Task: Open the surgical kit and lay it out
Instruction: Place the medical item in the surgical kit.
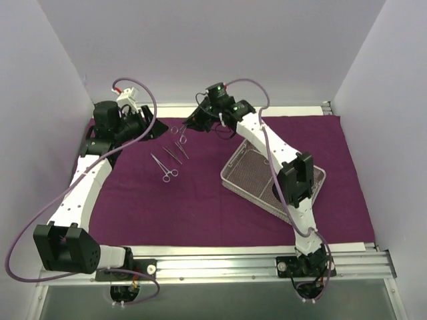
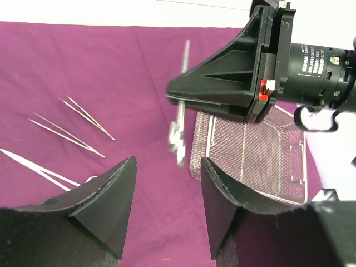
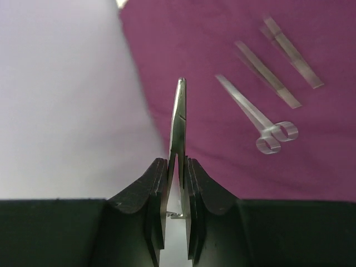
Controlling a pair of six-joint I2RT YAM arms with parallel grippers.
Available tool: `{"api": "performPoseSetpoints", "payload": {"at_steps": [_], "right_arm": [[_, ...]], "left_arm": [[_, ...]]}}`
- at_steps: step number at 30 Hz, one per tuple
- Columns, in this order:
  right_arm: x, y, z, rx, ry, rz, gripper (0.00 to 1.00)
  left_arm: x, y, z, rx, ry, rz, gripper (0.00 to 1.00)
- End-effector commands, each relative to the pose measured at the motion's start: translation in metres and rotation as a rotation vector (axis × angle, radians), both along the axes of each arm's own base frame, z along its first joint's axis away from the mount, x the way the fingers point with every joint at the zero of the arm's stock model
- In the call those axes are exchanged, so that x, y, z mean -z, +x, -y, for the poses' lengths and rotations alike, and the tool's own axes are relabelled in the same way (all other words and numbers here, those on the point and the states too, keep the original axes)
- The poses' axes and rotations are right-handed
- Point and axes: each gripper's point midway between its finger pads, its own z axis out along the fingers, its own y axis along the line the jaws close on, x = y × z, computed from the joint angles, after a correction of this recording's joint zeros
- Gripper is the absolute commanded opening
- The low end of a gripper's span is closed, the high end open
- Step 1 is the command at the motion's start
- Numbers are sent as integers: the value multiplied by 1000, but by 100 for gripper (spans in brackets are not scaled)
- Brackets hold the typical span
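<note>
The dark purple cloth point(image 1: 200, 207) lies spread flat on the table. The silver wire-mesh tray point(image 1: 233, 180) sits on it at the right and shows in the left wrist view point(image 2: 256, 161). My right gripper point(image 1: 191, 123) is at the back centre, shut on thin silver forceps point(image 3: 178, 119) held above the cloth; the forceps also show in the left wrist view point(image 2: 179, 130). Another pair of forceps point(image 1: 165, 168) and two tweezers point(image 1: 175, 153) lie side by side on the cloth. My left gripper point(image 2: 167, 189) is open and empty, just left of the right gripper.
White walls enclose the table on the left, back and right. A metal rail point(image 1: 220, 263) carries the arm bases at the near edge. The right arm point(image 1: 293, 177) reaches over the tray.
</note>
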Motion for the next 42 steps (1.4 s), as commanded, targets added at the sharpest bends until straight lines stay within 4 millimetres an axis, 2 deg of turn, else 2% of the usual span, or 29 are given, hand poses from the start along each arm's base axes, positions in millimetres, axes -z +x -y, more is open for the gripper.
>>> {"api": "performPoseSetpoints", "payload": {"at_steps": [1, 4, 6, 7, 8, 9, 12, 14, 17, 21, 30, 37, 42], "right_arm": [[0, 7, 43, -170, -280, 232, 0], [6, -2, 65, -274, -441, 309, 0], [-2, -12, 78, -355, -548, 404, 0], [8, -18, 81, -386, -589, 410, 0], [-2, -26, 85, -430, -619, 467, 0], [-2, -30, 89, -443, -640, 475, 0], [-2, -43, 101, -491, -692, 496, 0], [-10, -50, 105, -505, -699, 525, 0], [-24, -52, 109, -507, -703, 567, 0], [-31, -56, 109, -512, -691, 576, 0], [-34, -58, 105, -519, -658, 589, 0], [-38, -60, 100, -519, -626, 603, 0], [-38, -60, 98, -519, -618, 603, 0]], "left_arm": [[-16, -14, -4, 43, 31, 55, 58], [-14, -16, 5, 98, 7, 49, 57], [-4, -13, 14, 149, -22, 9, 54], [-6, -18, 26, 213, -47, -1, 51], [-3, -19, 33, 245, -53, -15, 50], [7, -19, 40, 278, -53, -50, 49], [13, -30, 70, 400, -84, -86, 48], [12, -40, 88, 471, -112, -97, 50], [25, -43, 107, 518, -134, -150, 52], [21, -48, 124, 552, -167, -156, 54], [12, -50, 134, 574, -239, -157, 54], [19, -50, 144, 588, -257, -182, 53], [26, -46, 148, 590, -237, -211, 48]]}}
